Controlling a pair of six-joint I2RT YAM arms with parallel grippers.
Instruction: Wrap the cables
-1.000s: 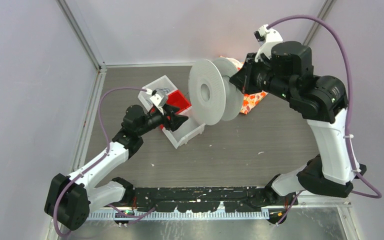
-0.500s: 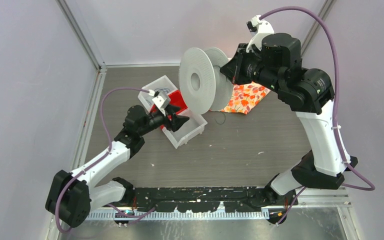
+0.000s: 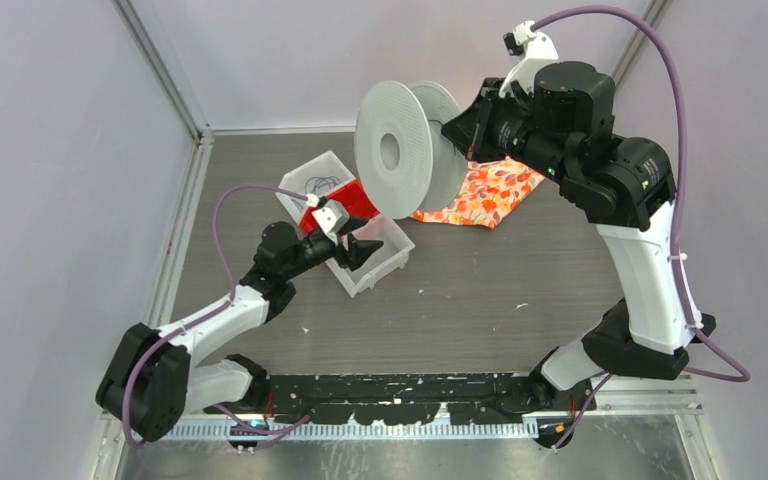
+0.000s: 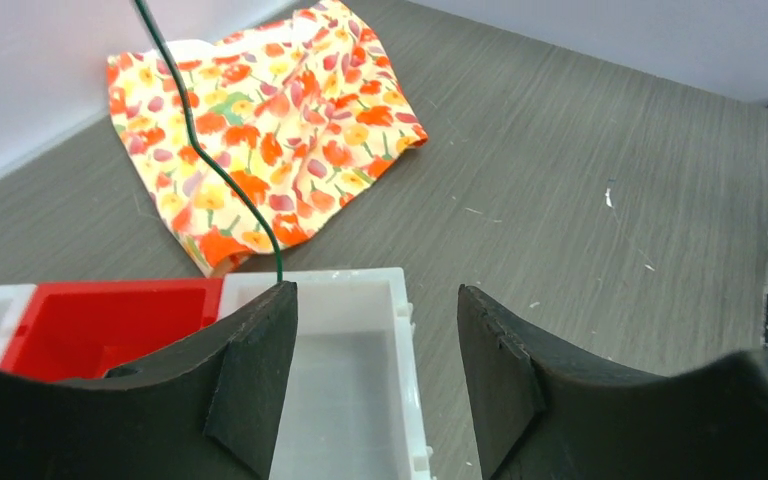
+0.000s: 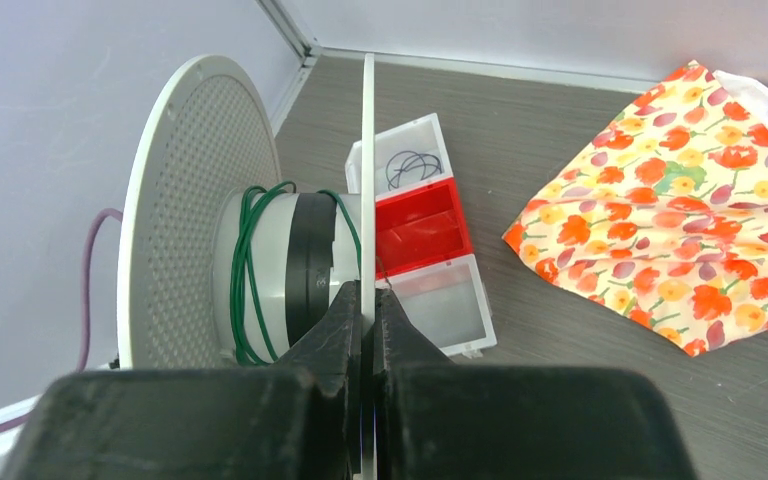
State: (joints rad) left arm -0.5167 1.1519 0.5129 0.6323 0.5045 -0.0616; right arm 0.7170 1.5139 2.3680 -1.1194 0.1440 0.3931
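Observation:
My right gripper (image 3: 459,136) is shut on one flange of a large white spool (image 3: 400,150) and holds it in the air above the table's back. In the right wrist view the jaws (image 5: 369,290) pinch that flange edge, and a thin green cable (image 5: 248,270) is wound in a few turns on the hub. The green cable (image 4: 210,165) runs down to the tip of my left gripper (image 4: 375,290), which is open over the near compartment of a white tray (image 4: 405,330). A small dark cable coil (image 5: 407,168) lies in the tray's far compartment.
The tray (image 3: 375,280) has a red middle compartment (image 3: 343,203). A floral cloth (image 3: 480,195) lies flat at the back right, behind the spool. Enclosure walls stand at the left, back and right.
The right arm has carried the spool left and up, uncovering more of the floral cloth. The left gripper has moved a little lower over the tray, still open.

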